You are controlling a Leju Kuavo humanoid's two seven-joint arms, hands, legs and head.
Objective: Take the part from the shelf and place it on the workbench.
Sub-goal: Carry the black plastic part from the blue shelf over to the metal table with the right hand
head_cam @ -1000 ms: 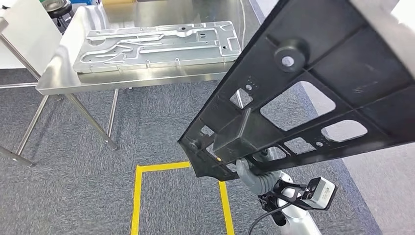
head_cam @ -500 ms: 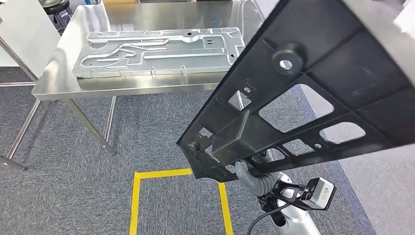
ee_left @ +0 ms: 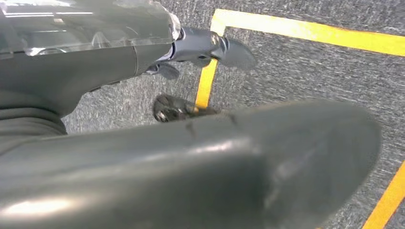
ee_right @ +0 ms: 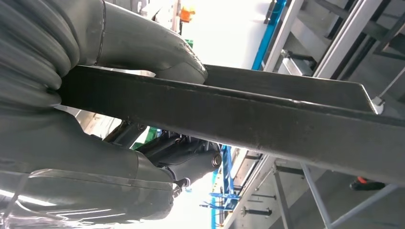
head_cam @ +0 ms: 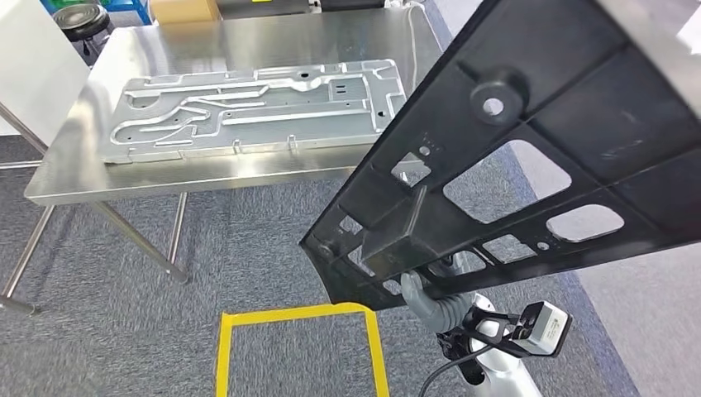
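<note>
The tabletop (head_cam: 74, 178) stands ahead and to the left, on the carpet floor (head_cam: 240, 248). A flat metal plate (head_cam: 248, 107) lies on the tabletop, along its near edge, reaching from near the left end almost to the right edge. Behind the tabletop's far left corner stand a stool (head_cam: 78, 16) and a box (head_cam: 183, 8). The large part (head_cam: 512, 149) hangs tilted in the air to the right of the tabletop, its lower end above the floor and overlapping the tabletop's near right corner. The right robot hand (head_cam: 426, 298) grips that lower end from beneath. Taped lines (head_cam: 289, 318) lie on the floor in front of the tabletop, below the part's lower end. The left robot hand (ee_left: 200, 47) hangs above a taped line.
</note>
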